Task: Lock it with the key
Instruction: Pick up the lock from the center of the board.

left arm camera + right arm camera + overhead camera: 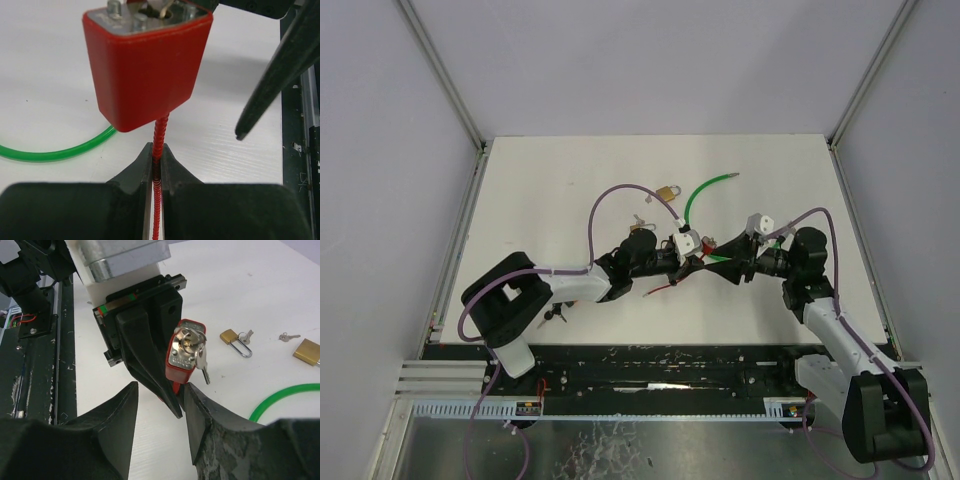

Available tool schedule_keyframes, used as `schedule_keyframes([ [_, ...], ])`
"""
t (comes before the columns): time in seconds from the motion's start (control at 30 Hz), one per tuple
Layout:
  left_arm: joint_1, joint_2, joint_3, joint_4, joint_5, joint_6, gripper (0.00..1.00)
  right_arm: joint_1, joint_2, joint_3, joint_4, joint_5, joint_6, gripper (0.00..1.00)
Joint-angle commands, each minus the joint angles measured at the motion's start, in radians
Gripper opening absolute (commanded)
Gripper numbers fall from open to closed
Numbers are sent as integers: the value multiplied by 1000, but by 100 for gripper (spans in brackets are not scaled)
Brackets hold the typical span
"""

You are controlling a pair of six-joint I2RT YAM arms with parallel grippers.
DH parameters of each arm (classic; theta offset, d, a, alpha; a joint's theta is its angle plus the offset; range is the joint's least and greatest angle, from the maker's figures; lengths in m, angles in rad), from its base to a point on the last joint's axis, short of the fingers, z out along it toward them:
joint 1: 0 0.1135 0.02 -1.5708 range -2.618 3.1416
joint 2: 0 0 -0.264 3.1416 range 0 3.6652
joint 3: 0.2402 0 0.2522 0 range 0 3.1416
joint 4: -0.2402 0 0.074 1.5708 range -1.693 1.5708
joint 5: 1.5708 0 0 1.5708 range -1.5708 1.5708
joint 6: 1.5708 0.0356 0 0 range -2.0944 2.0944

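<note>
Black left gripper [156, 147]: clamped on the red cable [159, 132] just under the lock body
Red padlock [147, 70]: mid-table between the two arms, keyhole end turned toward the right arm
Key [200, 357]: at the keyhole face, hanging from a ring
Right gripper [161, 386]: fingers partly open, just short of the padlock
Green cable [280, 395] and two brass padlocks [231, 336]: lying on the white table [240, 280] beyond

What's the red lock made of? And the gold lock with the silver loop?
Red lock: probably a plastic shell, smooth with a soft sheen. Its keyhole face looks like silvery metal, and its ribbed cable seems plastic-coated. Gold lock: likely brass, yellow and shiny, with a steel-looking loop.
</note>
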Motion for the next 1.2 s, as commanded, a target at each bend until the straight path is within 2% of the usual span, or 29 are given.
schedule_keyframes([
  [0.0, 5, -17, 3, 101, -10, -11, 1, 28, 4, -20, 232, 13, 113, 49],
  [0.33, 5, -5, 17, 90, -20, -22, 1, 39, 12, -36, 368, 84, 189, 52],
  [0.5, 5, 2, 20, 89, -20, -25, 1, 47, 30, -34, 378, 113, 191, 52],
  [0.73, 4, 9, 30, 76, -24, -28, 1, 80, 73, -24, 380, 121, 180, 41],
  [1.07, 5, 19, 48, 48, -52, -33, 1, 82, 93, -15, 442, 173, 261, 43],
  [1.17, 5, 16, 46, 55, -50, -34, 1, 75, 104, -6, 395, 166, 235, 31],
])
